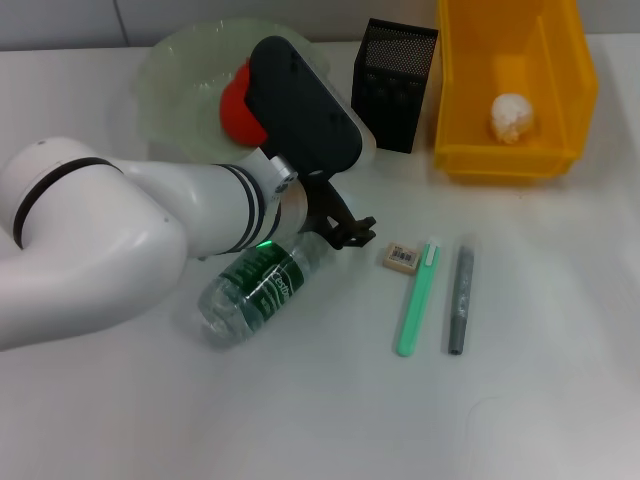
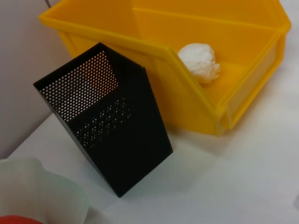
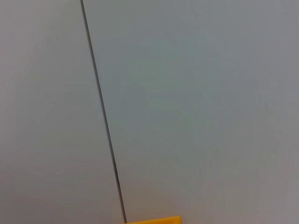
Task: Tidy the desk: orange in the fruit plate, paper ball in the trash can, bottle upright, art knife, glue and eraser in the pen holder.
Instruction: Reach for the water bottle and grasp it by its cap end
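The left arm (image 1: 150, 230) is hiding most of the orange (image 1: 237, 108) and the bottle's (image 1: 258, 285) neck; its end effector's opening is impossible to tell.

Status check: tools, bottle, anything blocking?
Left tool down at the bottle cap end; grip not confirmed. Right tool out of sight. Bottle lying flat on the desk. Eraser close beside the tool.

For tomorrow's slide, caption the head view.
Left pincer over fallen bottle; orange plated, paper ball binned.
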